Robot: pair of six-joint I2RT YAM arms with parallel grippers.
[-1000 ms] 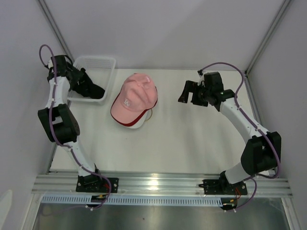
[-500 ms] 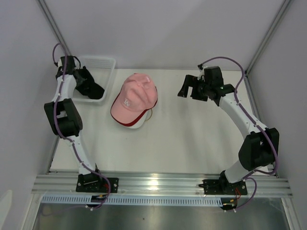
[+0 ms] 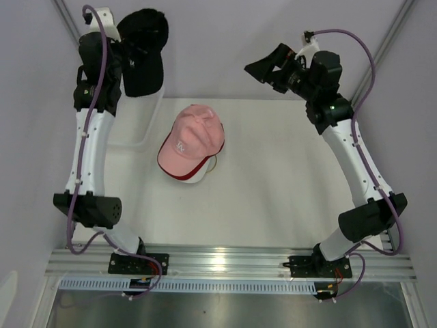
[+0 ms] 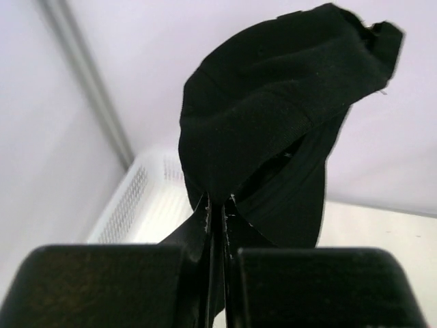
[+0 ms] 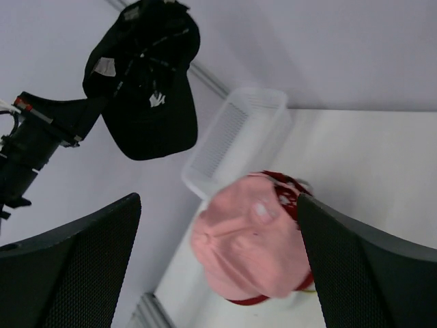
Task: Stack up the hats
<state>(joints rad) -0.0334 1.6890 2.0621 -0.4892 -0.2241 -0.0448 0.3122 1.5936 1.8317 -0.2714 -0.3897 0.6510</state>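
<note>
Hanging high from the left gripper (image 4: 218, 205), whose jaws pinch its fabric, the black cap (image 3: 143, 58) lies back-left of the pink cap (image 3: 192, 140) on the table (image 3: 273, 198). The right gripper (image 3: 268, 68) is spread and empty.

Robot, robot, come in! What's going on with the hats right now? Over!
Left tool shut on black hat, up in the air. Right tool open, empty. Pink hat on the table, nothing blocking it.

One black cap (image 3: 142, 51), one pink cap (image 3: 192, 137), one red cap (image 3: 179, 176) beneath it, one white mesh basket (image 5: 235, 140)
</note>
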